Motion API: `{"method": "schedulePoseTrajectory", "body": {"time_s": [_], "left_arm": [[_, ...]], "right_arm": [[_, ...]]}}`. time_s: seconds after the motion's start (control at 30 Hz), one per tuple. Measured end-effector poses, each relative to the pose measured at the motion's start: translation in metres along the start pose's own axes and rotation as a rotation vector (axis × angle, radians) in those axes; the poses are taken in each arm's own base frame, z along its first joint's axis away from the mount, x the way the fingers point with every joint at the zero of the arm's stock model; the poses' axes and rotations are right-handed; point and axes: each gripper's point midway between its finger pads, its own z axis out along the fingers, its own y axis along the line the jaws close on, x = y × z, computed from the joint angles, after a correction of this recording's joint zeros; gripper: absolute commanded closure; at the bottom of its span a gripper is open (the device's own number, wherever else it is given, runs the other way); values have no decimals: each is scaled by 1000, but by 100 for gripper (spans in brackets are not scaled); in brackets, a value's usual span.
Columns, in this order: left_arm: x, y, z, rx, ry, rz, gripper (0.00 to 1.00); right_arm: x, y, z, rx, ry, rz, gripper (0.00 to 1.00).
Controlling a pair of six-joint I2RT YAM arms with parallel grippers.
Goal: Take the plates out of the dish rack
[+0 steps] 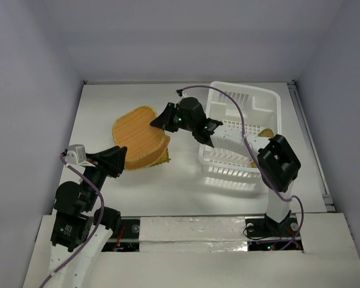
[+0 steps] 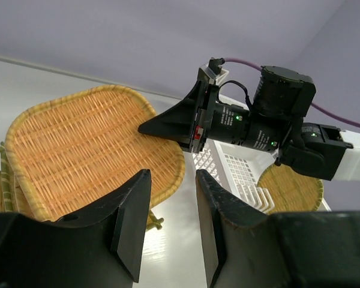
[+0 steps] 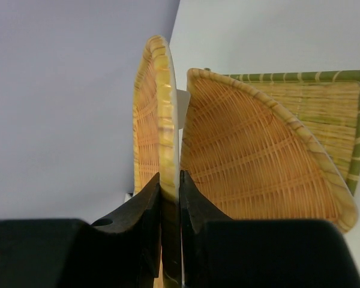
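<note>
Mostly done, we think: unloaded plates (image 1: 159, 157) are piled on the table (image 1: 108, 102) left of the dish rack (image 1: 252, 96). Our right gripper (image 3: 170, 180) is pinched on the rim of another plate (image 2: 90, 144) above them, and our left gripper (image 2: 172, 175) is partly open and empty. One round plate (image 2: 288, 189) is left in the rack.

Bright, soft light fills the top view, and everything there looks sharp. The white table (image 1: 186, 192) glows just in front of the dish rack (image 1: 228, 159), with light stripes falling through its slots. Beside the rack, a soft grey shadow sits under the plates (image 1: 138, 138). Up close, the fingers (image 2: 132, 222) of the left gripper (image 2: 172, 175) and the right gripper (image 3: 169, 176) look black and a bit fuzzy.
</note>
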Motion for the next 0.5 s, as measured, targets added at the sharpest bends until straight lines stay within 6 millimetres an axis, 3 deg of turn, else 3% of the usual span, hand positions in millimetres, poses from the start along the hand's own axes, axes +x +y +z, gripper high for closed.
{"method": "schedulePoseTrajectory", "body": {"time_s": [0.13, 0.37, 0.5], "left_arm": [[0, 1, 0, -4, -2, 1, 67], [0, 1, 0, -4, -2, 1, 67], [0, 1, 0, -4, -2, 1, 67]], "right_arm": [[0, 2, 6, -27, -8, 25, 100], [15, -21, 13, 16, 23, 50, 100], [22, -30, 13, 35, 37, 58, 93]]}}
